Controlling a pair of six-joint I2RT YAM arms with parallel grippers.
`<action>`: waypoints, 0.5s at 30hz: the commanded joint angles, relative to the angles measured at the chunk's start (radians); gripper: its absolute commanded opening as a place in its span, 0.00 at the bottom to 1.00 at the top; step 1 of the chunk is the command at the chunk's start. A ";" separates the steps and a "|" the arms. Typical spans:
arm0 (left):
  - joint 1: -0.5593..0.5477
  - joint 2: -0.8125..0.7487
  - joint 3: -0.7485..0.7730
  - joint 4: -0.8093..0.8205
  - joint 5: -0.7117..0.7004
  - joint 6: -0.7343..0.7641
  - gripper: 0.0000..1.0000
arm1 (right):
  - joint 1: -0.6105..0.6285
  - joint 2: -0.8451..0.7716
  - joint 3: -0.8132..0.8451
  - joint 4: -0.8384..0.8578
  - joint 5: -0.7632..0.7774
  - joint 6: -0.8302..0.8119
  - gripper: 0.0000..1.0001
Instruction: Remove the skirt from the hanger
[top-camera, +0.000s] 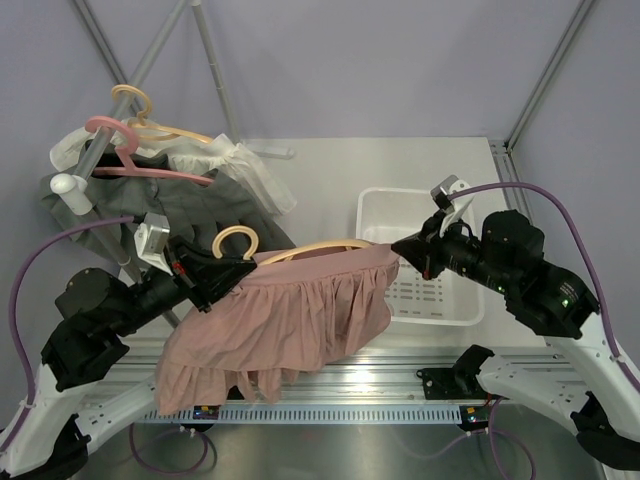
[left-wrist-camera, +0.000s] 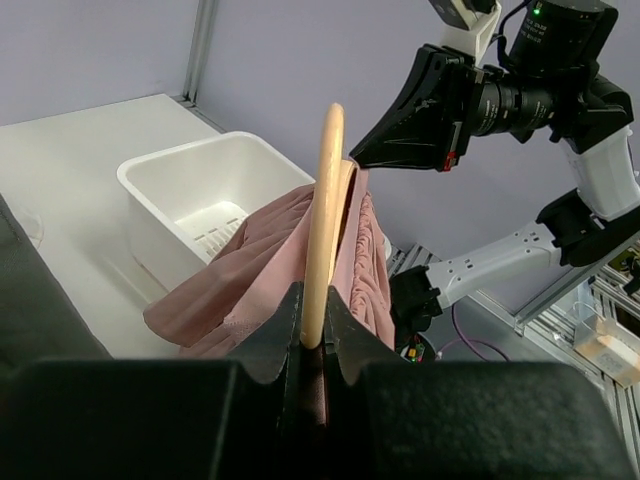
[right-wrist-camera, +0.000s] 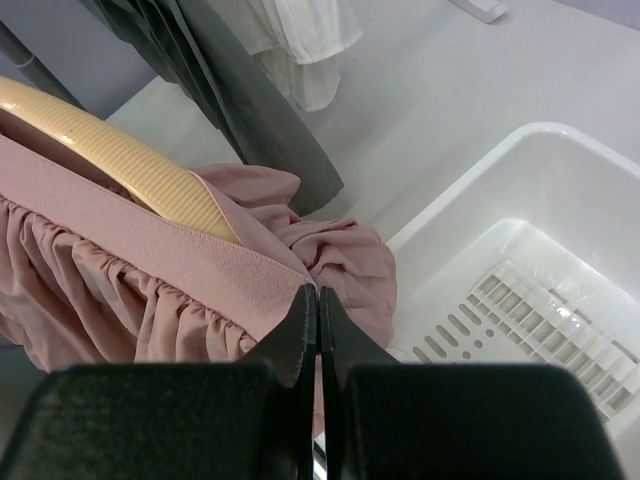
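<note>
A dusty pink skirt (top-camera: 275, 325) hangs on a pale wooden hanger (top-camera: 312, 247) held in the air between the arms. My left gripper (top-camera: 222, 275) is shut on the hanger near its hook; in the left wrist view the hanger bar (left-wrist-camera: 323, 215) runs away from the closed jaws with the skirt (left-wrist-camera: 250, 285) draped over it. My right gripper (top-camera: 405, 249) is shut on the skirt's waistband at the hanger's right end; in the right wrist view the jaws pinch the elastic band (right-wrist-camera: 190, 265) beside the hanger (right-wrist-camera: 110, 155).
A white slotted basket (top-camera: 425, 205) stands right of the skirt, under my right gripper. A rack at the back left holds a pink hanger (top-camera: 120, 150), a wooden hanger, a grey garment (top-camera: 200, 205) and a white garment (top-camera: 250, 175).
</note>
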 joint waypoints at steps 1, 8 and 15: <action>0.002 -0.060 0.026 0.190 -0.088 0.001 0.00 | -0.038 -0.015 -0.035 -0.048 0.099 -0.015 0.00; 0.004 -0.025 0.015 0.287 -0.181 -0.035 0.00 | -0.038 -0.036 -0.099 0.045 -0.088 0.059 0.00; 0.002 0.035 0.055 0.294 -0.210 -0.002 0.00 | -0.038 -0.110 -0.127 0.016 -0.071 0.070 0.00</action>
